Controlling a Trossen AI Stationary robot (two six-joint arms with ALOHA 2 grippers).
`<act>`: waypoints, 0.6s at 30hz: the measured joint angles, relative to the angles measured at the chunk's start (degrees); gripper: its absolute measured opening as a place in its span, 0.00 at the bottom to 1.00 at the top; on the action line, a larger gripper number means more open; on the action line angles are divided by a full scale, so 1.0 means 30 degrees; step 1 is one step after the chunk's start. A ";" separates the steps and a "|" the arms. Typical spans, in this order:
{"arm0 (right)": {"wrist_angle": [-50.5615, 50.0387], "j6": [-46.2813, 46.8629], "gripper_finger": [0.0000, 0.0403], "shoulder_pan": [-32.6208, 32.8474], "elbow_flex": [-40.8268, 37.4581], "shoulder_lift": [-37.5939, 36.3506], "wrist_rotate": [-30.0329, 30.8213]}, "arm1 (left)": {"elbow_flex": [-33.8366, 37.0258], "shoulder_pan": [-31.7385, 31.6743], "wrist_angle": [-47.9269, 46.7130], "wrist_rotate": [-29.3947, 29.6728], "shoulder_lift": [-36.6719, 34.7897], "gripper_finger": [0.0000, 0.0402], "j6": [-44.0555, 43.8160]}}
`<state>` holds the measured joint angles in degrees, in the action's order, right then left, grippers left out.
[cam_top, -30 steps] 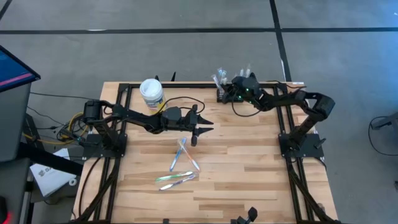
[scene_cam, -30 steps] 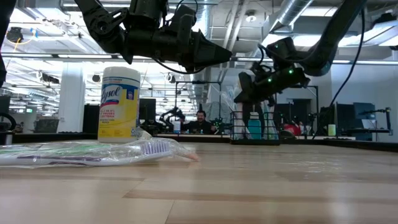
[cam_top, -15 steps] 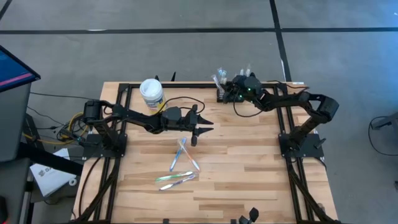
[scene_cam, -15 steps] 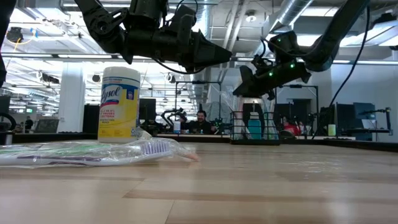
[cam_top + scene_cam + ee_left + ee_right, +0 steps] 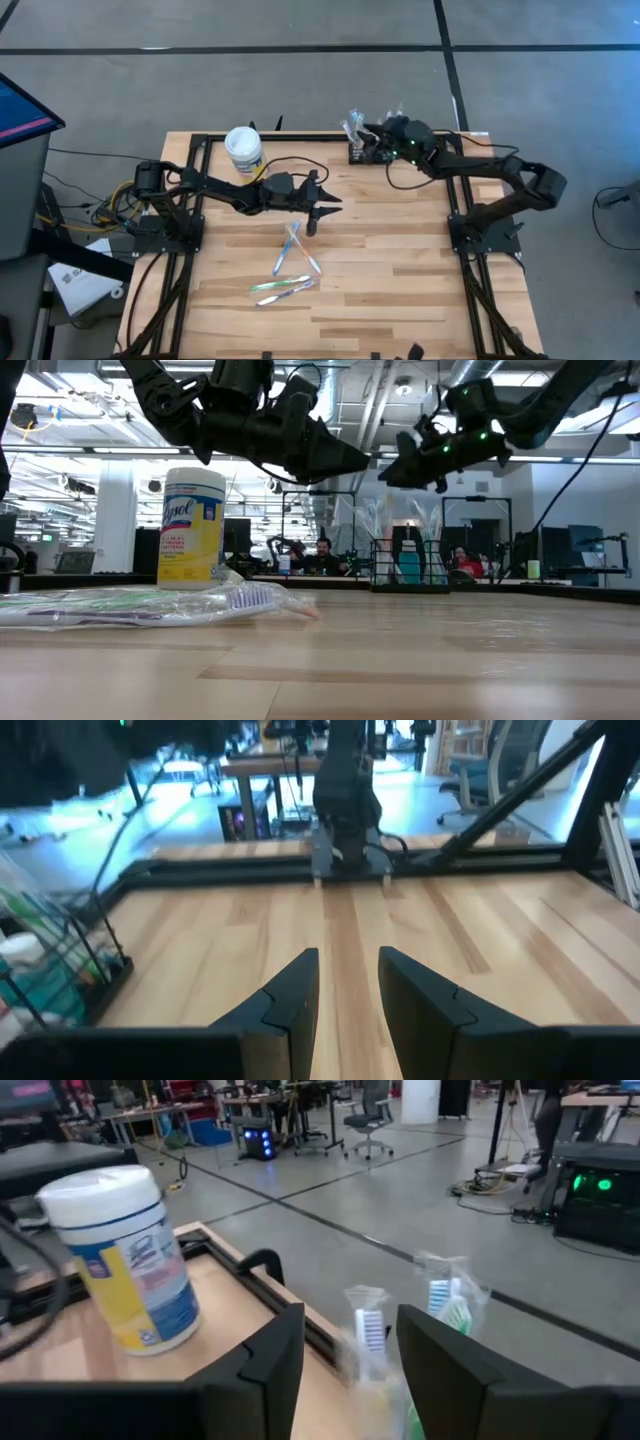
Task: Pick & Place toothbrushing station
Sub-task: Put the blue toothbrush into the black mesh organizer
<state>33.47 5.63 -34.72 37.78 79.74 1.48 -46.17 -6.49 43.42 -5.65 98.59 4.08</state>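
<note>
White tub [image 5: 243, 148] with yellow label standing at far left part of surface [image 5: 400, 260]. Left hand [image 5: 318, 208] hanging over middle of surface, fingers apart, holding nothing. Wrapped toothbrushes [image 5: 290, 262] lying just below it. Toothbrushing station [image 5: 362, 149] sitting at far edge. Right hand [image 5: 377, 143] hovering above it, fingers apart, holding nothing.

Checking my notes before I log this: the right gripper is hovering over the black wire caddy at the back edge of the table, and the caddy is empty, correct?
Not quite. The right gripper does hover over the black wire caddy at the table's back edge, but the caddy isn't empty: the low view shows wrapped toothbrushes standing up out of it.
</note>
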 joint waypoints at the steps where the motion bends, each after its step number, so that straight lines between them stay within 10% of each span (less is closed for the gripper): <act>1: -0.0461 -0.0109 0.38 0.0121 0.0000 -0.0382 -0.0002 | 0.0000 0.0057 -0.0305 0.0000 0.0000 0.25 -0.0007; 18: -0.4393 -0.1020 0.32 0.3803 -0.0007 -0.2445 0.0004 | 0.2674 0.1903 -0.6621 0.1939 -0.4316 0.25 -0.2572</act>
<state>20.29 2.57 -23.31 37.76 72.40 1.49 -38.15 -0.78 23.55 0.17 85.64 -3.64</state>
